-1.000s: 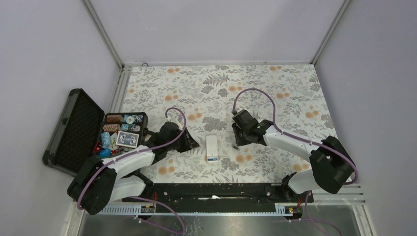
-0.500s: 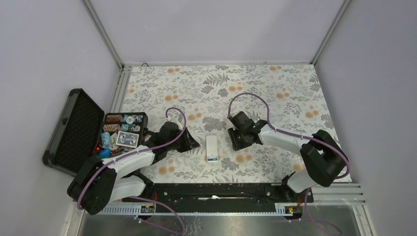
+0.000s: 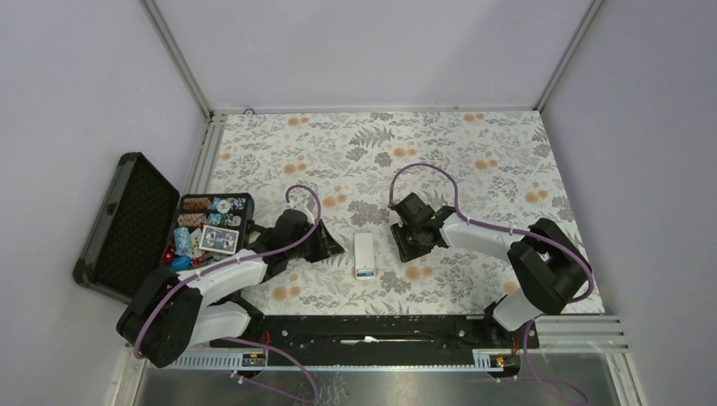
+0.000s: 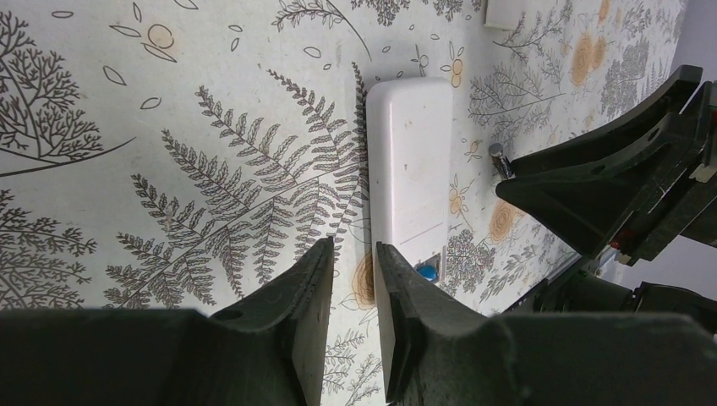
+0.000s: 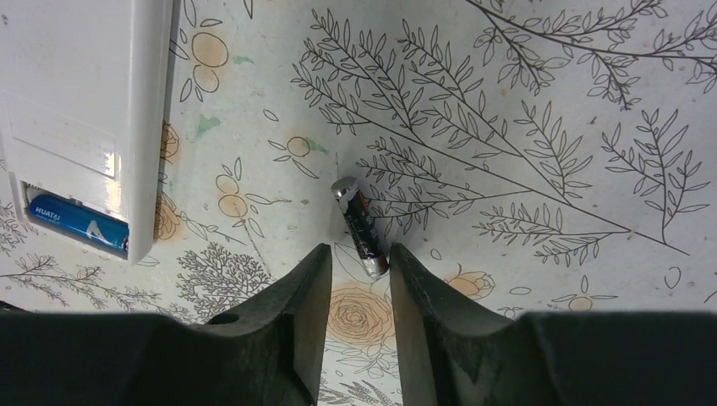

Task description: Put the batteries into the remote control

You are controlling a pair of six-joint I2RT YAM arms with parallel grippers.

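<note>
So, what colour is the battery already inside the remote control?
Blue with white lettering. The battery in the remote control shows best in the right wrist view.

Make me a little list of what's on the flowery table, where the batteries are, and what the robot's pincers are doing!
remote: white, back side up, battery bay open
blue battery: sitting in the bay
dark battery: loose on the table, right of the remote
left pincer: open, empty, next to the remote
right pincer: open, tips at the dark battery, not holding it
black case: open at the left edge, assorted small items inside
</note>
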